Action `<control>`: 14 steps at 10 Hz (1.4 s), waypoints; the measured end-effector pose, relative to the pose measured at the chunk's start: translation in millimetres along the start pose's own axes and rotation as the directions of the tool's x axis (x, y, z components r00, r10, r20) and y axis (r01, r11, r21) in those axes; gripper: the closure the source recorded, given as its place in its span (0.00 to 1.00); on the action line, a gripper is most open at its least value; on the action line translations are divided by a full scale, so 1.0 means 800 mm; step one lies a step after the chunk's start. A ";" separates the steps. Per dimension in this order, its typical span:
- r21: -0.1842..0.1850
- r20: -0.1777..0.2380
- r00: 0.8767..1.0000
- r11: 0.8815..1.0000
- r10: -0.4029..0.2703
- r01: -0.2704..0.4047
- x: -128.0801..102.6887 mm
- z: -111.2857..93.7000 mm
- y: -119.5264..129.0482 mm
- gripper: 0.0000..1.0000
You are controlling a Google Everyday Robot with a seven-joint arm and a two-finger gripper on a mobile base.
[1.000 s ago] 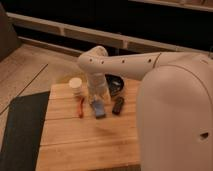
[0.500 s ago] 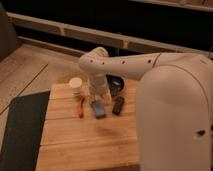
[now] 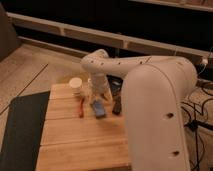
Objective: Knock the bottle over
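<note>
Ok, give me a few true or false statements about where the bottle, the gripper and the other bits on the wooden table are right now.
1. The bottle stands upright on the wooden table. True.
2. The gripper is around the bottle. False: it hangs beside the bottle, over the blue block.
3. The orange-red stick lies flat on the table. True.
4. The blue block rests on top of the bottle. False: it lies on the table, apart from the bottle.

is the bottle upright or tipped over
Upright: the bottle stands on its base, round top up; the gripper hangs just beside it.
</note>
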 end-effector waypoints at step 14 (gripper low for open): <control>0.147 0.178 0.968 0.978 -0.175 0.150 -0.099 -0.024 0.002 0.35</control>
